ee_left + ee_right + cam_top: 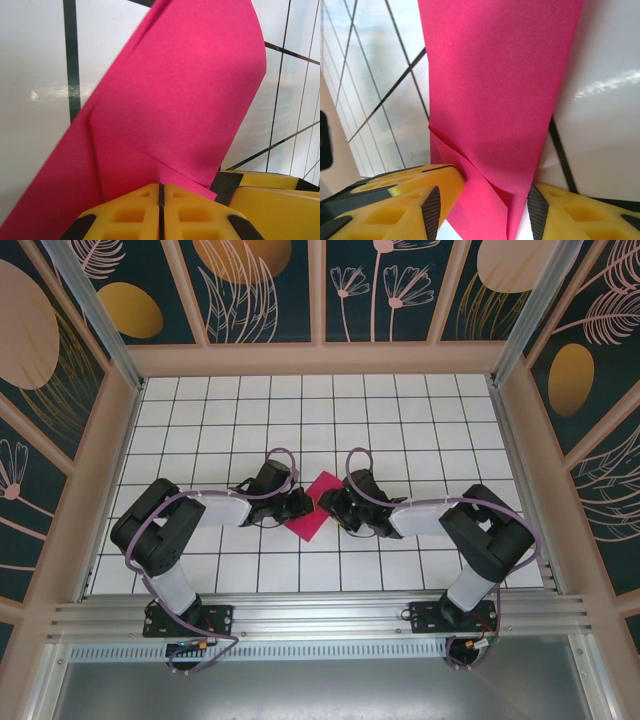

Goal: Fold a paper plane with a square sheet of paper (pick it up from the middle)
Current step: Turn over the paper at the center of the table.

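The magenta sheet of paper (311, 506), folded into a smaller angular shape with creased flaps, lies on the white tiled table between my two grippers. My left gripper (298, 506) meets its left edge. In the left wrist view the yellow fingers (130, 215) are pressed together, and my left gripper (161, 192) is shut on the paper (185, 90) where a diagonal crease runs into the seam. My right gripper (336, 508) is at the paper's right side. In the right wrist view it (484, 212) stands open, its pads (431, 210) on either side of the paper (495, 85), which has a folded flap there.
White tiled tabletop (400, 420) with dark grid lines, walled by tan frames and patterned panels (260, 290). An aluminium rail (320, 620) carries both arm bases at the near edge. A finger of the right gripper (272, 200) shows close beside my left fingers.
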{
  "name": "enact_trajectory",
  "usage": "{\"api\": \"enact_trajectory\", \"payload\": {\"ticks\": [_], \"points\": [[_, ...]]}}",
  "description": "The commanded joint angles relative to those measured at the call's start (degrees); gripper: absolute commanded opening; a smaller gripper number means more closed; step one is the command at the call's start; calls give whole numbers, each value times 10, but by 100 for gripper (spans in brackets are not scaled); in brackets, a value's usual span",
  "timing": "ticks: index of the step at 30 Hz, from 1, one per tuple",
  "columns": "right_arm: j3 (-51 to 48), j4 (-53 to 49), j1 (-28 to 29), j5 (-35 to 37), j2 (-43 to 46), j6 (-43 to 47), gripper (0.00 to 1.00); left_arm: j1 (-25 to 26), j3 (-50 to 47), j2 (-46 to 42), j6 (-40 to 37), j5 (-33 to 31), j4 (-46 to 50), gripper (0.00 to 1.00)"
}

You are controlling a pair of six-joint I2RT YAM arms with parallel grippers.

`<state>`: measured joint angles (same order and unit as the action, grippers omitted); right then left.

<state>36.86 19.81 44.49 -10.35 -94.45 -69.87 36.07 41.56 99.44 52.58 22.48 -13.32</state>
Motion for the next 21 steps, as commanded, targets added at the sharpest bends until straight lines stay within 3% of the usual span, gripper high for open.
{"api": "enact_trajectory", "payload": {"ticks": [1,21], "points": [[-8,58,-1,-12,-2,-6,51,2,-5,-5,3,10,-9,11],[-22,118,-1,-43,-43,42,33,2,-7,-9,14,-4,-13,9]]}}
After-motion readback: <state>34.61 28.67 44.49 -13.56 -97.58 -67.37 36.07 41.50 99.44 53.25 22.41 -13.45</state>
